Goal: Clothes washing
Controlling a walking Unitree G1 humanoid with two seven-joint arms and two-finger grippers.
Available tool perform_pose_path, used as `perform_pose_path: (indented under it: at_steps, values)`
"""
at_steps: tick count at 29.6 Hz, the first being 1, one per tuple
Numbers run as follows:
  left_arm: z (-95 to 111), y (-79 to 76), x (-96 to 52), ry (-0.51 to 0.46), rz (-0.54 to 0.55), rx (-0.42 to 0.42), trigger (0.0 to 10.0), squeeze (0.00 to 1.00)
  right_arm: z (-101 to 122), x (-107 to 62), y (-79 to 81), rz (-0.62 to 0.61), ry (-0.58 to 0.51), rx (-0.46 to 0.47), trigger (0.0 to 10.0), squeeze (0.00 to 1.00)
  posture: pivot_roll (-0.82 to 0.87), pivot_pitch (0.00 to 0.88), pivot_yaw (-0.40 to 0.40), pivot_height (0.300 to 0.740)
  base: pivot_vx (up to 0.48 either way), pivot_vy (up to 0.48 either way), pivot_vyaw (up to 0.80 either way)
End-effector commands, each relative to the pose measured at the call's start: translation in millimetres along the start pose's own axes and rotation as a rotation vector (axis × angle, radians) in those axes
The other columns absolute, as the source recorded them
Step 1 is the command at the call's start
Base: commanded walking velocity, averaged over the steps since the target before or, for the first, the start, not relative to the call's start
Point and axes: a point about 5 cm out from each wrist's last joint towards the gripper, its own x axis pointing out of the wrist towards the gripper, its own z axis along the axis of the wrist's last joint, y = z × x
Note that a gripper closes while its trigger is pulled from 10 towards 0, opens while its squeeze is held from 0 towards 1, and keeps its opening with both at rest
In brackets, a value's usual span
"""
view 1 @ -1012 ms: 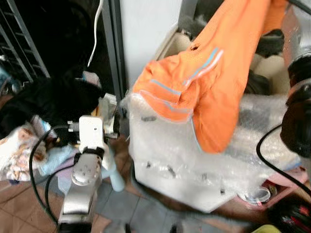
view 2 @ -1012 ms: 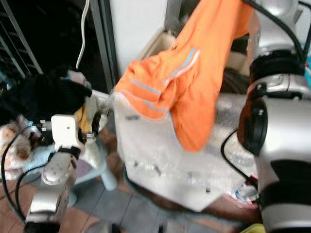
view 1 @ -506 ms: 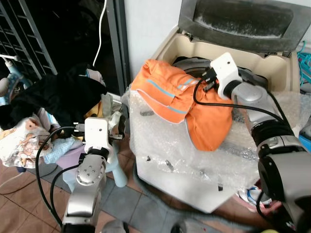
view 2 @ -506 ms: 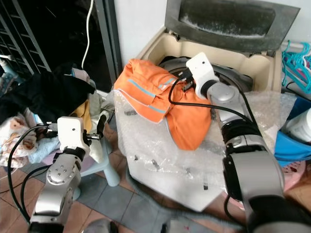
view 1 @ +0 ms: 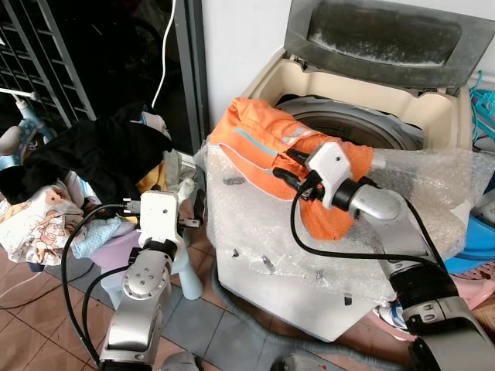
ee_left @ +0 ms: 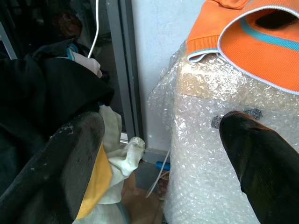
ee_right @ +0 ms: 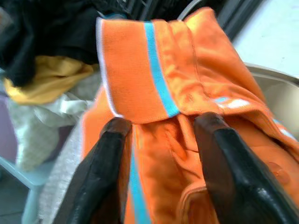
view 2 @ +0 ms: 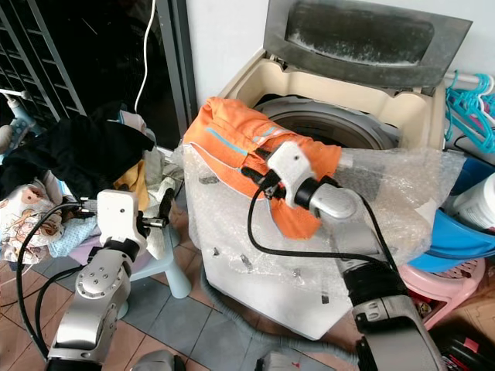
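Note:
An orange shirt with light-blue stripes lies draped over the front left corner of the top-loading washing machine, which is wrapped in bubble wrap. Its lid stands open above the drum. My right gripper rests on the shirt; in the right wrist view its fingers are apart, open, with the orange shirt spread under them. My left gripper hangs low beside the machine's left side, open and holding nothing.
A pile of laundry topped by a black garment sits on a pale blue stool to the left. A metal grille and a dark doorway are behind it. A blue basin, a pink basket and teal hangers are on the right.
One second ago the shirt hung high from my right gripper. It now lies on the machine's corner, and the right arm has drawn back towards me with its fingers apart.

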Motion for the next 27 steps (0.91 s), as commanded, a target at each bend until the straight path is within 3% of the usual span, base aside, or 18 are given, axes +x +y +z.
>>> perform_pose_path:
  at_steps: [1,2,6,8,10,14,15,18,19,21,25,27]
  values:
    - [3.6,-3.0,1.7,-0.006,-0.018,0.005,10.0,0.0,-4.5,2.2,-9.2,-0.099,0.064,0.006,0.0,0.6,-0.02,0.0,-0.009,0.74,0.0,0.0,0.0]
    - [4.3,-4.5,2.8,-0.007,-0.021,0.004,10.0,0.0,-9.4,4.4,-9.9,-0.142,0.106,-0.019,0.0,0.0,-0.02,0.0,-0.009,0.74,0.0,0.0,0.0]
    - [5.3,-5.2,3.7,-0.01,-0.021,0.002,10.0,0.0,-14.6,8.5,-7.7,-0.17,0.161,-0.114,0.0,0.0,-0.02,0.0,-0.009,0.74,0.0,0.0,0.0]
    - [5.3,-4.4,3.2,-0.01,-0.018,0.001,10.0,0.0,-19.6,6.3,-17.7,-0.238,0.212,-0.138,0.0,0.0,-0.01,0.0,-0.01,0.74,0.0,0.0,0.0]
    - [5.6,-3.6,3.0,-0.01,-0.015,0.001,10.0,0.0,-23.8,0.3,-37.9,-0.359,0.257,-0.082,0.0,0.0,-0.01,0.0,-0.01,0.74,0.0,0.0,0.0]
    - [5.5,-3.4,3.5,-0.009,-0.012,0.0,10.0,0.0,-27.3,-6.4,-55.5,-0.471,0.286,-0.027,0.0,0.0,-0.02,0.0,-0.01,0.74,0.0,0.0,0.0]
    - [5.5,-3.5,4.0,-0.009,-0.012,0.0,10.0,0.0,-31.2,-15.9,-72.8,-0.587,0.312,0.05,0.0,0.0,-0.02,0.0,-0.01,0.74,0.0,0.0,0.0]
    - [5.6,-3.4,4.6,-0.009,-0.012,0.001,10.0,0.0,-34.7,-26.3,-89.5,-0.717,0.324,0.166,0.0,0.0,-0.02,0.0,-0.009,0.74,0.0,0.0,0.0]
    - [5.6,-3.4,4.6,-0.009,-0.012,0.001,10.0,0.0,-34.7,-26.3,-89.5,-0.717,0.324,0.166,0.0,0.0,-0.02,0.0,-0.009,0.74,0.0,0.0,0.0]
    - [5.9,-3.2,4.9,-0.009,-0.011,0.001,10.0,0.0,-33.2,-38.3,-107.4,-0.886,0.297,0.272,0.0,0.0,-0.02,0.0,-0.008,0.74,0.0,0.0,0.0]
    - [6.1,-3.1,5.2,-0.01,-0.009,0.002,10.0,0.0,-28.2,-44.5,-117.8,-0.973,0.261,0.304,0.0,0.0,-0.02,0.0,-0.007,0.74,0.0,0.0,0.0]
    - [6.2,-2.6,5.3,-0.009,-0.006,0.004,10.0,0.0,-7.1,-43.6,-124.7,-1.006,0.157,0.192,0.0,0.0,-0.02,0.0,-0.006,0.74,0.0,0.0,0.0]
